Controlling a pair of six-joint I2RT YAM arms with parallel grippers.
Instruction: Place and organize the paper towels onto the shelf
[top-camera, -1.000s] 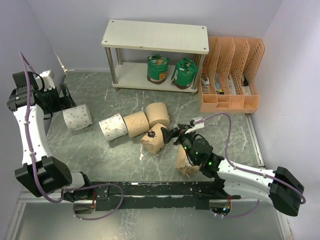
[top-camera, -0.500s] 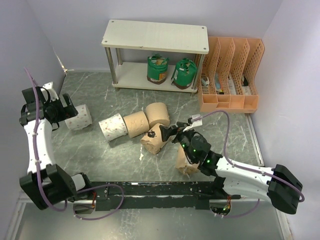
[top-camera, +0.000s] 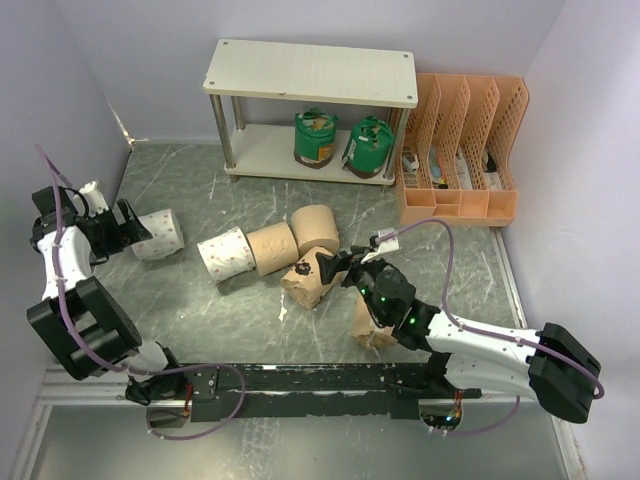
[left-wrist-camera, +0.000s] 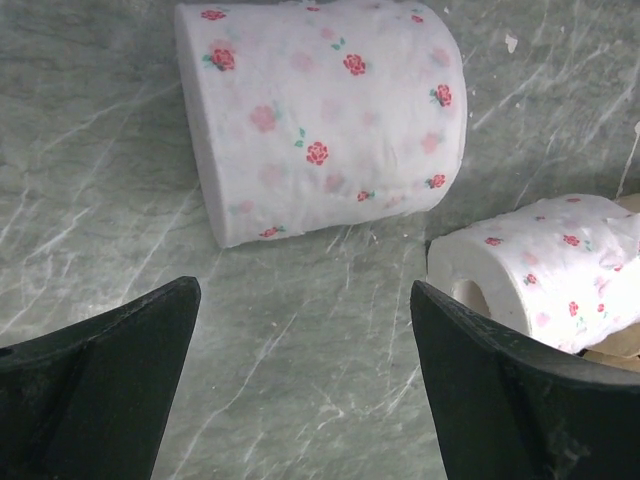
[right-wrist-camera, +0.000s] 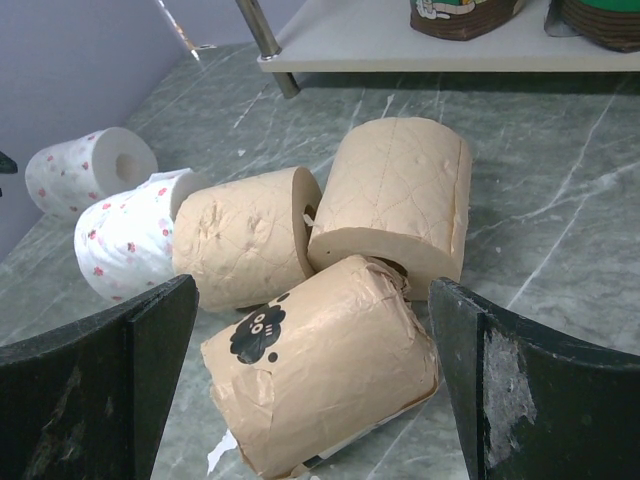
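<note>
Your left gripper (top-camera: 124, 224) and right gripper (top-camera: 336, 266) are both spread wide, nothing pinched.
Left gripper sits at 9 o'clock of the grey-green marble-look table (top-camera: 200, 180), w/ a white rose-print paper towel roll (top-camera: 157, 234) just beside it at its 3 o'clock. Right gripper is near centre, facing a tan paper-wrapped roll (top-camera: 306, 280); can't tell if they touch. From that roll's 9 to 12 o'clock run a second rose-print roll (top-camera: 226, 254) and two bare tan rolls (top-camera: 272, 247), close together in a row. Another wrapped roll (top-camera: 368, 325) lies under your right arm. Two green-wrapped rolls (top-camera: 316, 138) stand on the lower board of the cream two-tier shelf w/ silver legs (top-camera: 310, 72) at 12 o'clock.
</note>
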